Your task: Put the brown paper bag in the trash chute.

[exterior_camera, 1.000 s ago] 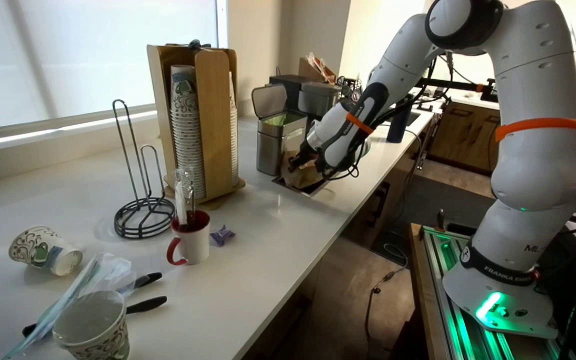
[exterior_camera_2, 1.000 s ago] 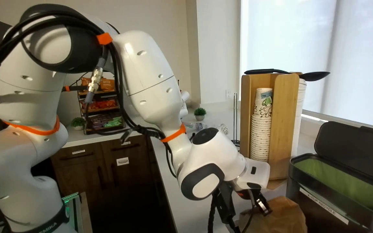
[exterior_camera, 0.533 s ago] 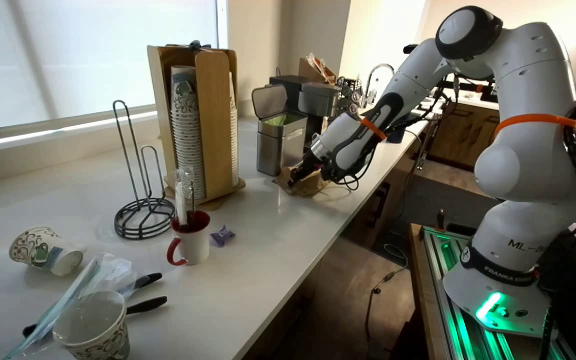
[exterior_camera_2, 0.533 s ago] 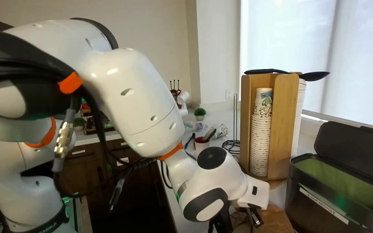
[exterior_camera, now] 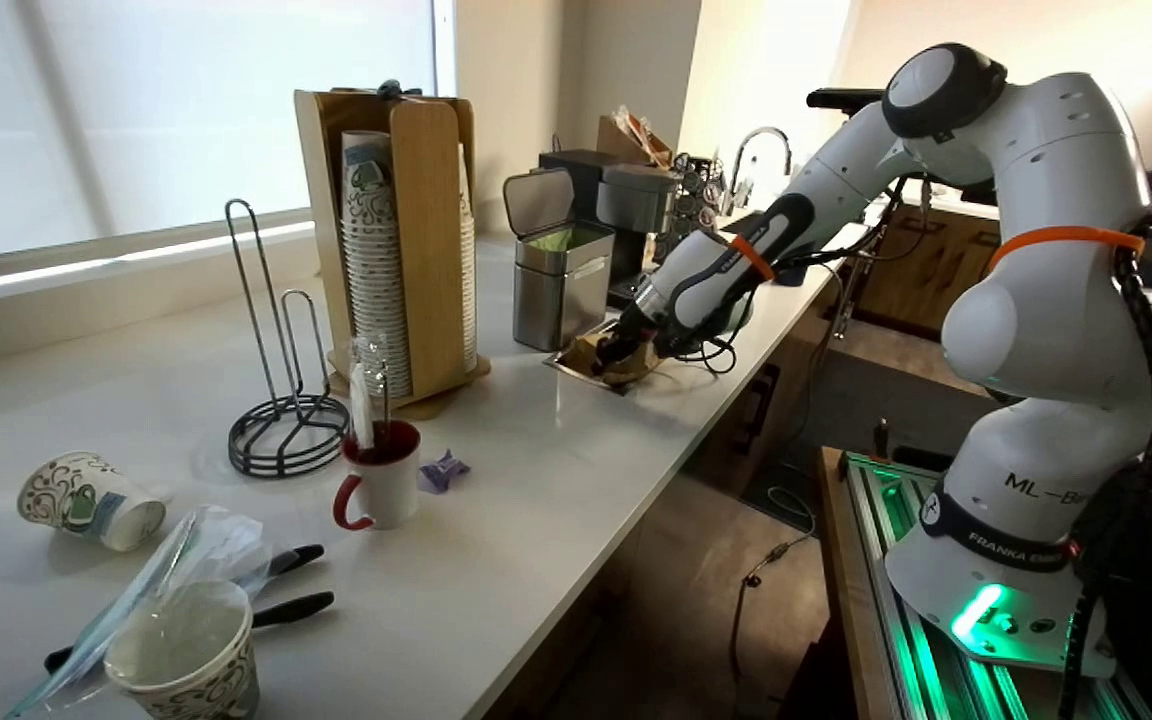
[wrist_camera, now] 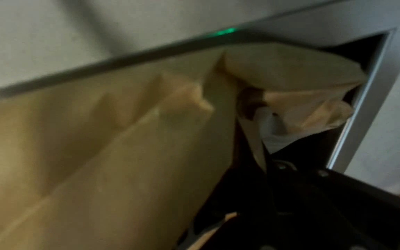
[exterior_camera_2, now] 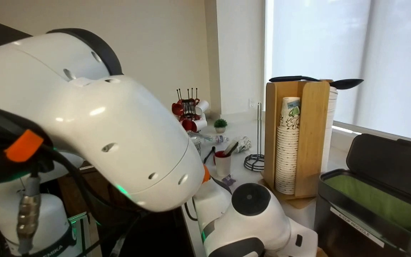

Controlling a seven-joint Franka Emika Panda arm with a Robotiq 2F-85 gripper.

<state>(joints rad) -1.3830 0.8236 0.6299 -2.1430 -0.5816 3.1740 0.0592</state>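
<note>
Dimly visible, gripper (wrist_camera: 266,168) at brown paper bag (wrist_camera: 116,152); trash chute (wrist_camera: 373,97) mostly hidden.

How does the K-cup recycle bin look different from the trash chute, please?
The K-cup recycle bin stands on the counter; the trash chute is sunk into it. The bin has a raised lid; the chute shows none. A green liner shows in the bin, the brown paper bag in the chute's opening. Both have open tops.

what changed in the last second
The gripper moved down. The brown paper bag, spread over the trash chute half a second ago, now sits lower, at least partly inside. I can't tell if it was let go. The cup holder, mug and metal bin stayed put.
</note>
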